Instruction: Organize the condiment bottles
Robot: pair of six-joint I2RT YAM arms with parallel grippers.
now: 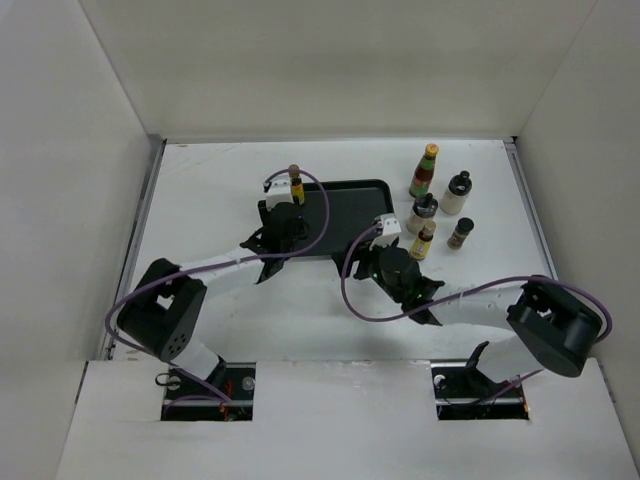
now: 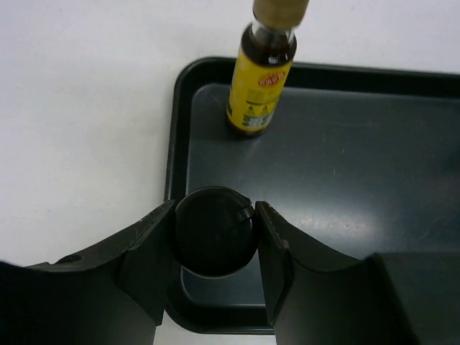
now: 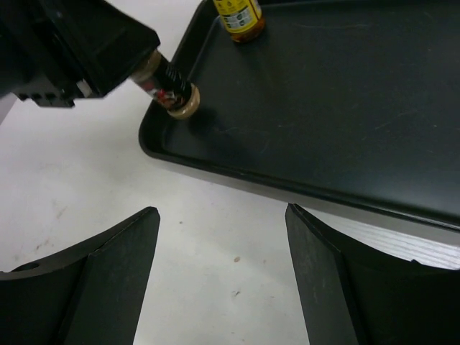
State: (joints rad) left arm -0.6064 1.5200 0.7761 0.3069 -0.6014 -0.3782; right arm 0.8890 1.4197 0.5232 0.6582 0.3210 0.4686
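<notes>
My left gripper [image 2: 214,233] is shut on the round black lid of a short dark spice jar [image 2: 214,231]. In the right wrist view that jar [image 3: 172,95] hangs tilted, its tan base at the near-left corner of the black tray [image 3: 338,108]. A yellow-labelled bottle [image 2: 260,86] stands upright in the tray's far-left corner. My right gripper [image 3: 221,212] is open and holds nothing, over the white table beside the tray's near edge. To the right of the tray [image 1: 345,205] stand the yellow-capped bottle [image 1: 425,170], the white bottle [image 1: 457,193], the shaker [image 1: 422,212], another yellow-labelled bottle [image 1: 424,240] and a short dark jar [image 1: 461,232].
White walls close the table on the left, the back and the right. The tray has a raised rim [image 2: 172,154]. Purple cables [image 1: 325,215] loop over both arms above the tray. The left gripper [image 1: 283,228] and the right gripper [image 1: 380,258] stand close together at the tray's front.
</notes>
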